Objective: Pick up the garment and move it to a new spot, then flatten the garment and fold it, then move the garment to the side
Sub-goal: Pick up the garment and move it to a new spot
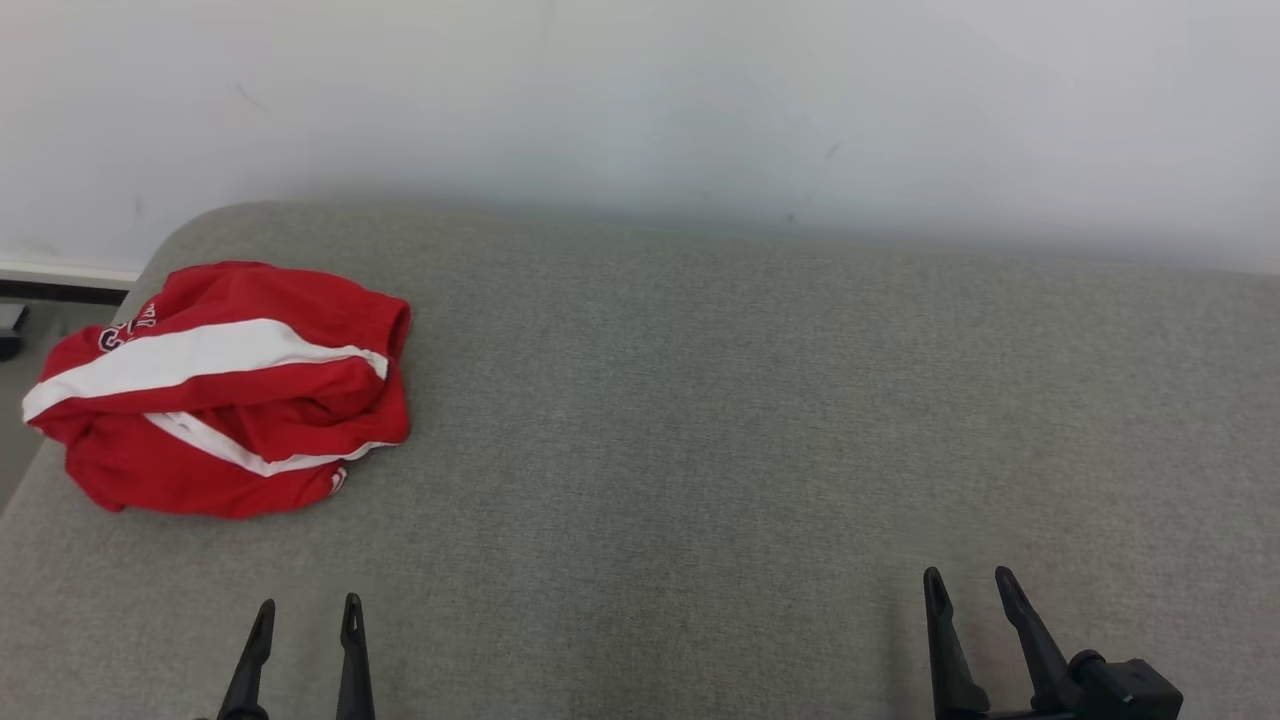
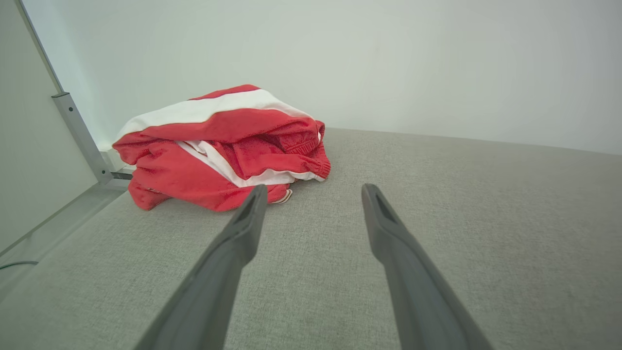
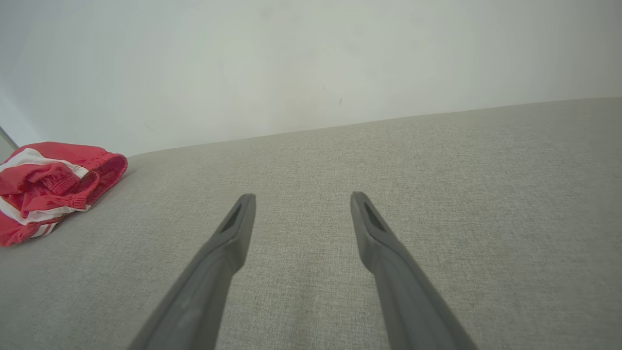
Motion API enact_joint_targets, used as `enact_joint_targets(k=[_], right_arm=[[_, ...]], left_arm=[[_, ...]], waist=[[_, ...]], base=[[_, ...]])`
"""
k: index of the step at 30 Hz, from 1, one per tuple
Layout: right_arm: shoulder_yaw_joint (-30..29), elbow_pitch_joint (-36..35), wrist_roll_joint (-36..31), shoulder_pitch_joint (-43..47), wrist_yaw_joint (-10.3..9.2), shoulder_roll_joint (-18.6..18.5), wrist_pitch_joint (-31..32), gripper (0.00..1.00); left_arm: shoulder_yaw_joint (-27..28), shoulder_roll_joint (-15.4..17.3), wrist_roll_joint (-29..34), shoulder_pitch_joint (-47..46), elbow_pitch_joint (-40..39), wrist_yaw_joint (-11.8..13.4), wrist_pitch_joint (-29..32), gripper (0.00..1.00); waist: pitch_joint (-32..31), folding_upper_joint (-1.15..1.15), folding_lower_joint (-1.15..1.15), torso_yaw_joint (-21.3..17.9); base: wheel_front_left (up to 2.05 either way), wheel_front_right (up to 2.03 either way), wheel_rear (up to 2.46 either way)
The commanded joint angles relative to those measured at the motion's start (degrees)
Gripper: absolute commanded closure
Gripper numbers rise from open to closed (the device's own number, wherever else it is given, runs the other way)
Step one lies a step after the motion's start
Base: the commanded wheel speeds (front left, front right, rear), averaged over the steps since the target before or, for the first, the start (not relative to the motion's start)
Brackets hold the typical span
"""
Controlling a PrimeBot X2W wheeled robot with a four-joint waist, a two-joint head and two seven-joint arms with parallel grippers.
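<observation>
We held our left hand and right hand spread, empty; the red garment lay crumpled on the bench.

A grey fabric cushion against a plain white wall; floor at left

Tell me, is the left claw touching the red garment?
Apart. The head view shows a strip of bare grey surface between the open left claw and the crumpled garment.
</observation>
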Motion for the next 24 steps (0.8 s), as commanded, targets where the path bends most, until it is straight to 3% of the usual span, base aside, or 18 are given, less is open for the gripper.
enact_joint_targets(k=[1, 24], right_arm=[[0.14, 0.00, -0.21, 0.49, -0.12, 0.05, -0.05, 0.00], [0.71, 0.42, -1.54, 1.16, -0.12, 0.05, -0.04, 0.00]], left_arm=[[0.14, -0.07, -0.24, 0.04, 0.07, 0.23, -0.17, 0.00], [1.54, -0.07, -1.53, 1.50, 0.76, 1.34, -0.17, 0.00]], waist=[[0.16, 0.00, 0.00, 2.89], [-0.40, 0.00, 0.00, 17.40]], base=[[0.00, 0.00, 0.00], [0.00, 0.00, 0.00]])
